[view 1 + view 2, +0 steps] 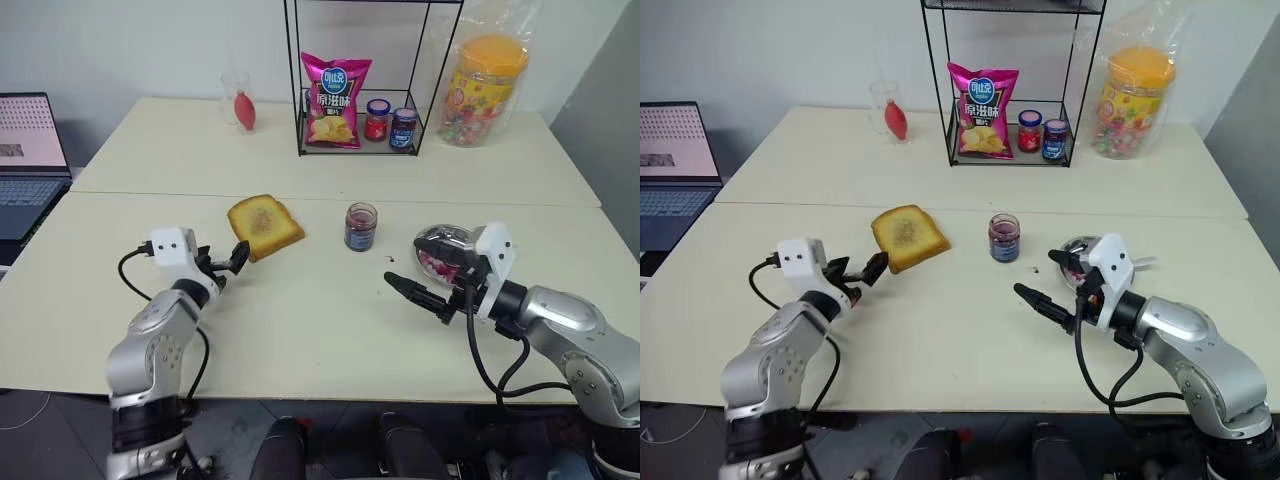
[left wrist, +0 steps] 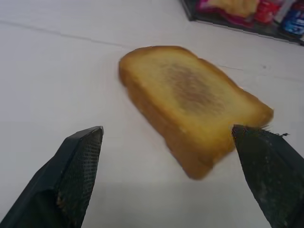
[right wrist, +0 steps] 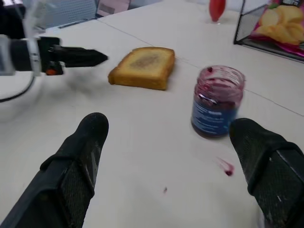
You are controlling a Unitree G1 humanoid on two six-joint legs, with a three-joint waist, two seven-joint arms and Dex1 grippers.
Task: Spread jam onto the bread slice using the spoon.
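Steadying the bread slice (image 1: pixel 265 226) looks like the step: bring the wide-open, empty left pincer (image 1: pixel 225 266) squarely around its near-left edge. The right pincer (image 1: pixel 428 285), equally open and empty, hovers near-right of the jam (image 1: pixel 360 226) mid-counter.

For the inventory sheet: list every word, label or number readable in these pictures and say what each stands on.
No text can be read with certainty.
Pink chip bag: large white characters on a blue round badge, too small to read.
Open jam jar: dark blue label with white lines, blurred.
Red-capped jar and blue-capped jar: labels too small.
Yellow-lidded candy tub: print illegible.
Laptop: screen content too small.
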